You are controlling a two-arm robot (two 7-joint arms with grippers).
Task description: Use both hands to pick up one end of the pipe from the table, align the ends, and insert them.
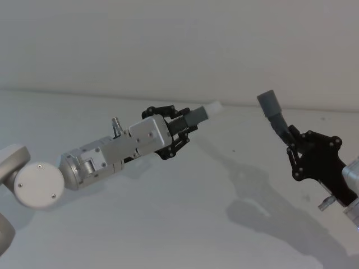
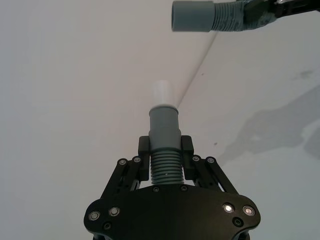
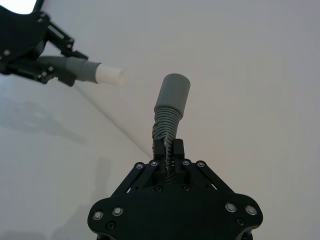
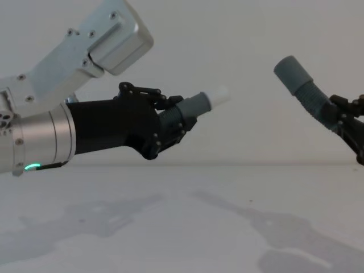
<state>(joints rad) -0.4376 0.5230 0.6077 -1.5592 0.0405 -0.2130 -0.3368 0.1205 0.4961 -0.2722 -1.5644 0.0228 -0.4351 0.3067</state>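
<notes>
Both grippers hold pipe pieces in the air above the table [image 1: 168, 224]. My left gripper [image 1: 182, 126] is shut on the ribbed part of one pipe piece [image 1: 197, 116], whose narrower grey cuff ends in a white tip [image 1: 213, 109] pointing right. In the left wrist view this piece [image 2: 165, 127] sticks straight out of the left gripper [image 2: 165, 147]. My right gripper [image 1: 291, 137] is shut on the ribbed part of the other piece, whose wider grey cuff [image 1: 270, 103] points up and left. A clear gap separates the two ends; in the chest view the white tip [image 4: 219, 95] and the wide cuff [image 4: 291, 73] are apart.
The pale table [image 4: 170, 216] carries only the arms' shadows. A plain light wall stands behind it. The left arm's silver body [image 4: 85, 51], with its green light ring [image 4: 33, 167], reaches in from the left.
</notes>
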